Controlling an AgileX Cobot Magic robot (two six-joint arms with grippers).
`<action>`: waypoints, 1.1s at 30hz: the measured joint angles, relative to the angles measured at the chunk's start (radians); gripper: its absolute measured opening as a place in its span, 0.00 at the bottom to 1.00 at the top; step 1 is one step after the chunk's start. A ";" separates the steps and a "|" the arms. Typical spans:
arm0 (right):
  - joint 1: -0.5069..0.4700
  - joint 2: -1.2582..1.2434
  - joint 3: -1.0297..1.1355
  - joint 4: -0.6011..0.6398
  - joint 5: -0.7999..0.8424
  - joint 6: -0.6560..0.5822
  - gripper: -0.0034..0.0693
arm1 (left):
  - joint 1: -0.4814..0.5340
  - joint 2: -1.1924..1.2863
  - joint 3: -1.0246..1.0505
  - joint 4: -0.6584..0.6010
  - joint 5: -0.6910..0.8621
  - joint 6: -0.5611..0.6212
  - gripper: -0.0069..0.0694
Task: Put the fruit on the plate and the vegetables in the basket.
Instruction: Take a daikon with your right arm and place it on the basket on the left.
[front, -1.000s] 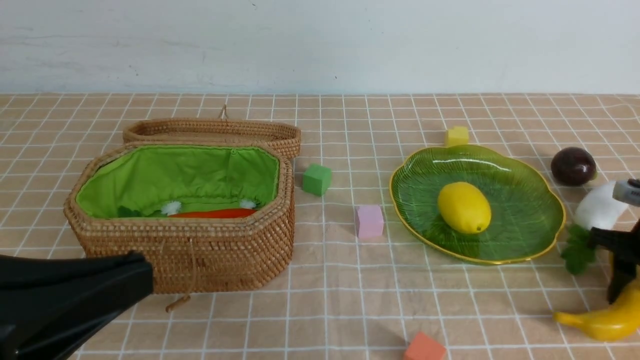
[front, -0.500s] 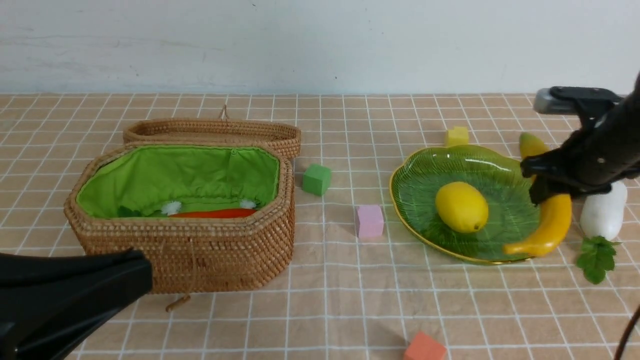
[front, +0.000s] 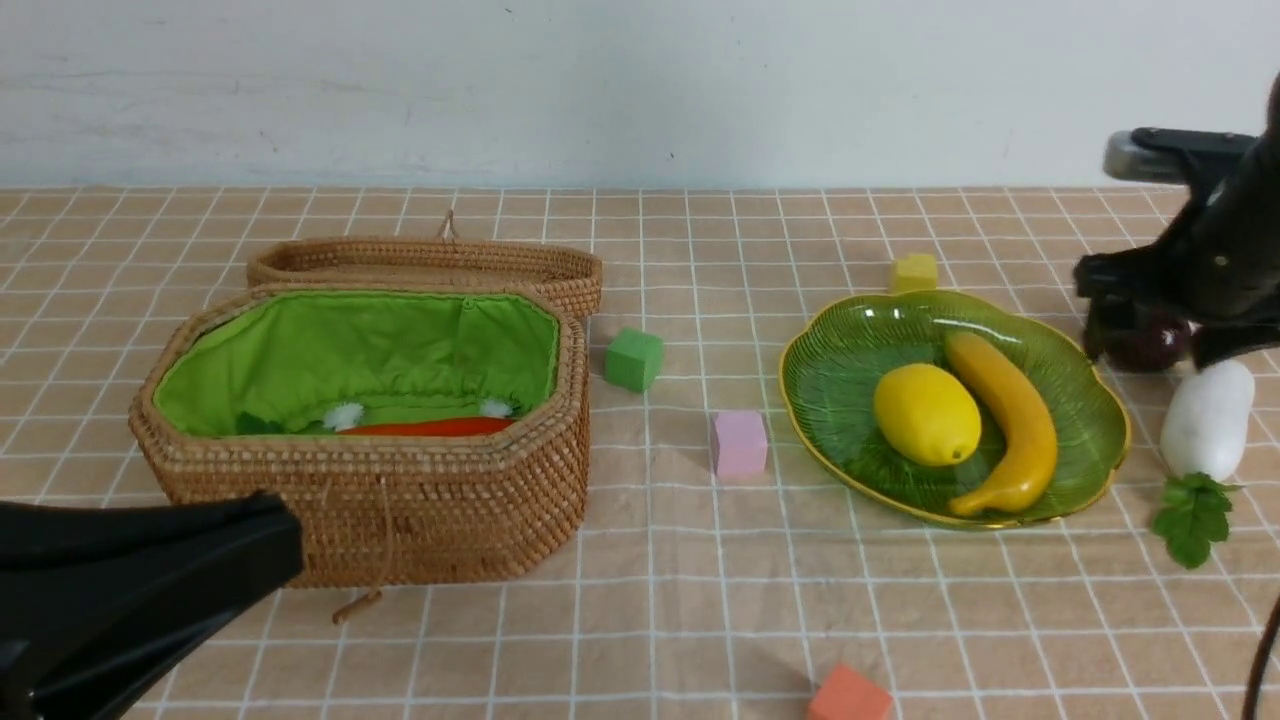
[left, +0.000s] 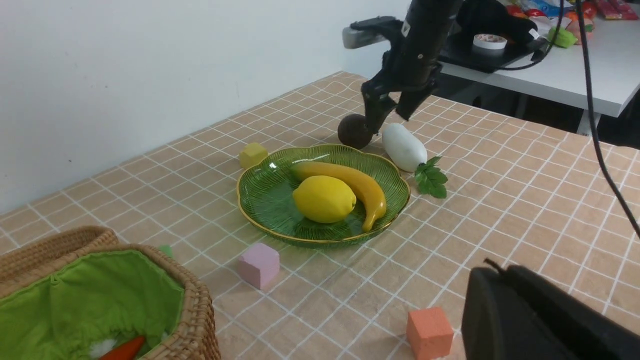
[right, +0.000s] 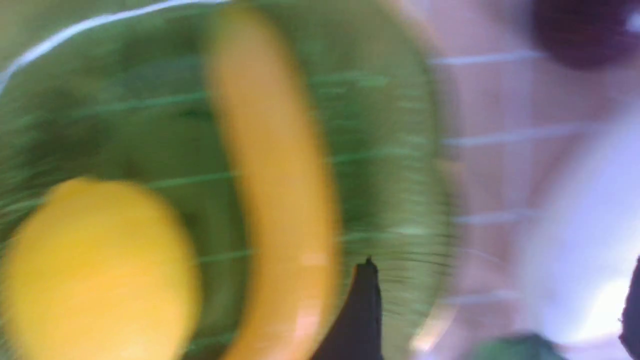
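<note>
The green glass plate (front: 830, 400) holds a yellow lemon (front: 927, 414) and a banana (front: 1010, 425) lying side by side. My right gripper (front: 1150, 335) hangs open just past the plate's right rim, over the dark maroon fruit (front: 1162, 346) and the white radish (front: 1207, 418), with nothing between its fingers. The wrist view is blurred but shows its fingers wide apart. The open wicker basket (front: 380, 500) at the left holds an orange carrot (front: 430, 427). My left gripper (front: 290, 545) is shut and empty, high in front of the basket.
Foam cubes lie about: green (front: 633, 359) and pink (front: 739, 442) between basket and plate, yellow (front: 914, 272) behind the plate, orange (front: 848, 696) at the front edge. The basket lid (front: 425, 262) lies folded back. A white wall closes the far side.
The right gripper carried the banana from the front right of the table onto the plate, let it go, opened wide and moved back right over the maroon fruit. The left arm stayed still.
</note>
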 joint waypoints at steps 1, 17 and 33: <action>-0.029 0.000 0.000 -0.009 0.004 0.031 0.93 | 0.000 0.000 0.000 0.000 0.000 0.000 0.08; -0.163 0.226 -0.008 0.257 -0.122 -0.012 0.85 | 0.000 0.000 0.000 -0.001 0.011 -0.003 0.08; -0.067 -0.069 -0.003 0.167 0.189 -0.043 0.79 | 0.000 0.000 0.000 0.022 -0.093 -0.101 0.08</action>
